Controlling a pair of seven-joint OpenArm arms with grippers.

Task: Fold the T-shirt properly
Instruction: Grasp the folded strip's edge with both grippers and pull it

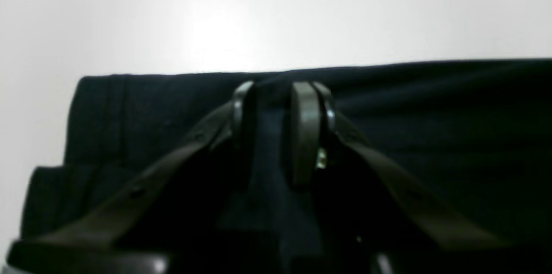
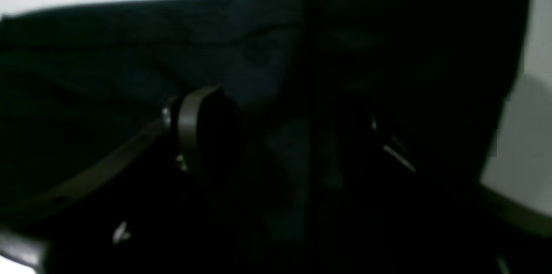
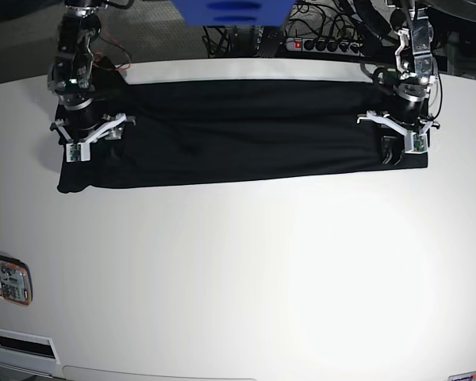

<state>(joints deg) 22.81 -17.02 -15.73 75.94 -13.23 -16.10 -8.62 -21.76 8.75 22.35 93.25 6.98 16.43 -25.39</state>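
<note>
The black T-shirt (image 3: 238, 135) lies as a long band across the back of the white table (image 3: 238, 278), its ends at either arm. My left gripper (image 3: 393, 151) is at the band's right end in the base view. In its wrist view, the left gripper (image 1: 276, 92) is part open above the T-shirt (image 1: 431, 114), fingers close together. My right gripper (image 3: 91, 147) is over the band's left end. In the right wrist view, the right gripper (image 2: 280, 110) has jaws wide apart. The T-shirt (image 2: 129, 36) lies below them, and the right finger is hard to see against it.
A power strip (image 3: 325, 45) and cables lie behind the table. A blue object (image 3: 230, 12) hangs at the top centre. An orange-rimmed card (image 3: 6, 279) lies at the table's left edge, and a white label (image 3: 20, 343) sits near the front left corner.
</note>
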